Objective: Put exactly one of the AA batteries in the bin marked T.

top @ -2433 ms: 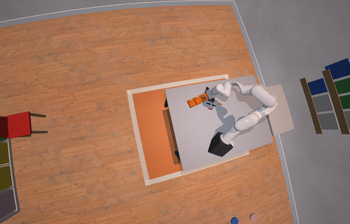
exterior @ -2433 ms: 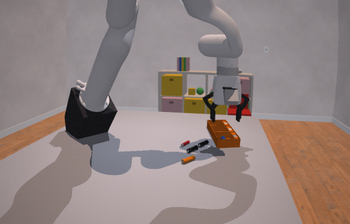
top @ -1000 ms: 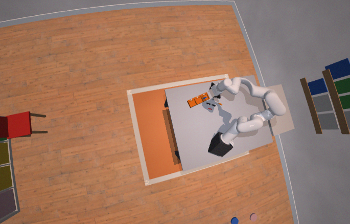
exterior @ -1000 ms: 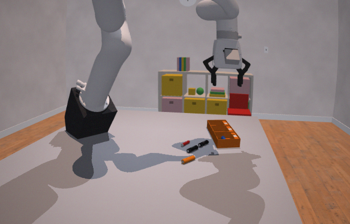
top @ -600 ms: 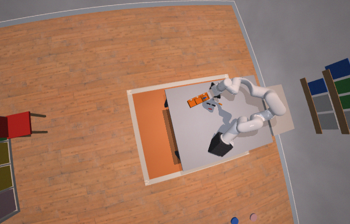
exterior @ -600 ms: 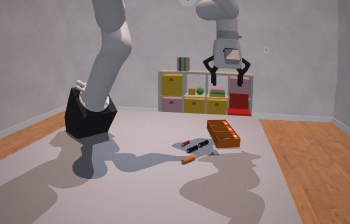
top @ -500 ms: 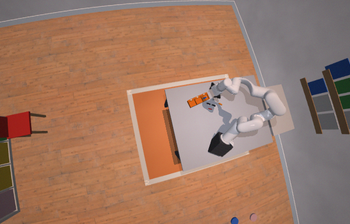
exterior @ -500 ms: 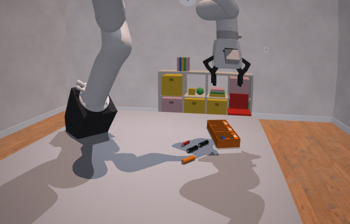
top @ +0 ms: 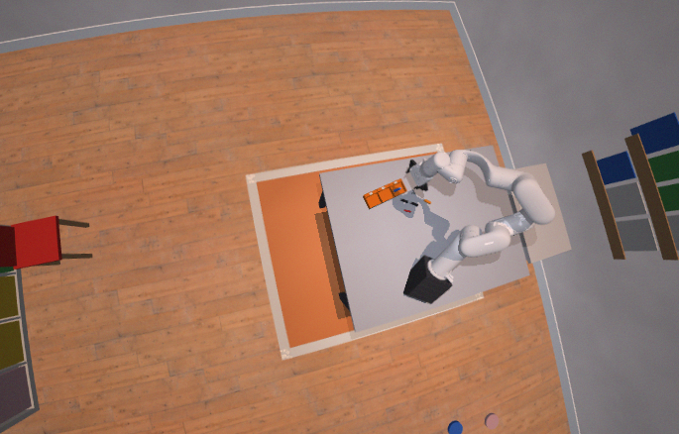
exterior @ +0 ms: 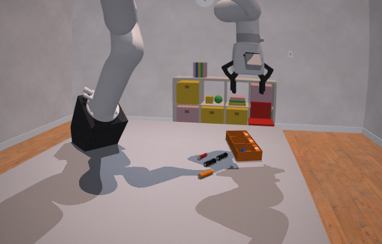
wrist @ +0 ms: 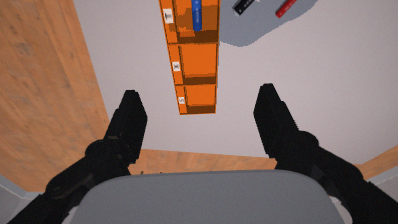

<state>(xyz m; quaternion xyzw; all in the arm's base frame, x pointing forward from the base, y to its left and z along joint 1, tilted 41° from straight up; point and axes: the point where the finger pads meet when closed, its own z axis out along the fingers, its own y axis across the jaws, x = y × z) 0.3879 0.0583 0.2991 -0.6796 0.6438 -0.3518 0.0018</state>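
Looking across the grey table from left to right, the black base of the arm is seen first, well apart from the orange bin tray. Four batteries are found just left of the tray, all lying flat on the table: a red one, two black ones, and an orange one nearest the front. The tray is split into small bins with white labels, but the letters cannot be read. A blue battery is seen lying in one bin of the tray. High above the tray, the claw is held wide open, and nothing is gripped by it.
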